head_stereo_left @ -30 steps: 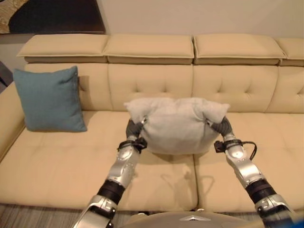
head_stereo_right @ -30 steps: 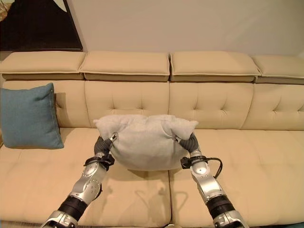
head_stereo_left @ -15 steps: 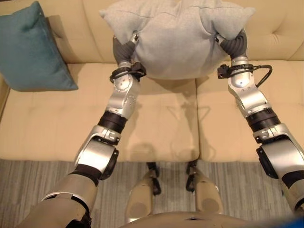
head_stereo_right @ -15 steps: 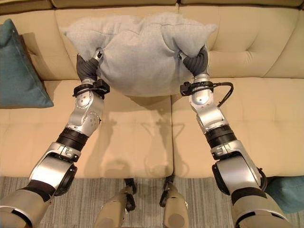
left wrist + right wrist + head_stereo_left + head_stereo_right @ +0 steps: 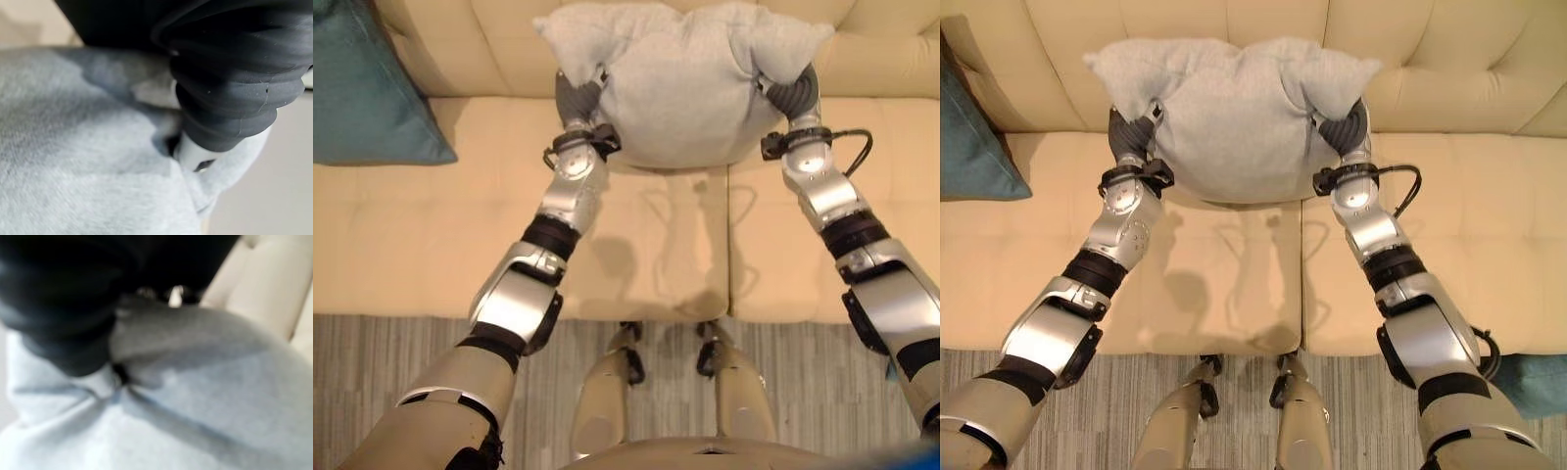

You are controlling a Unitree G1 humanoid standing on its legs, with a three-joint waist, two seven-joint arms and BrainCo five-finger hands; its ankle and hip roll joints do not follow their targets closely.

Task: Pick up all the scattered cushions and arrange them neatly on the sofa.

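Left eye view: grey cushion point(image 5: 680, 93) held between left hand point(image 5: 578, 98) and right hand point(image 5: 793, 93), above sofa point(image 5: 431, 225) seat, long axis left-right; teal cushion point(image 5: 367, 88) far left. Wrist views: fingers buried, grip unreadable.

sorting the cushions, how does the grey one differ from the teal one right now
The grey cushion is light grey; the teal cushion is deep blue-green. The grey cushion is carried between the left hand and right hand above the seat; the teal cushion leans untouched at the sofa's left end. Both look soft and square.
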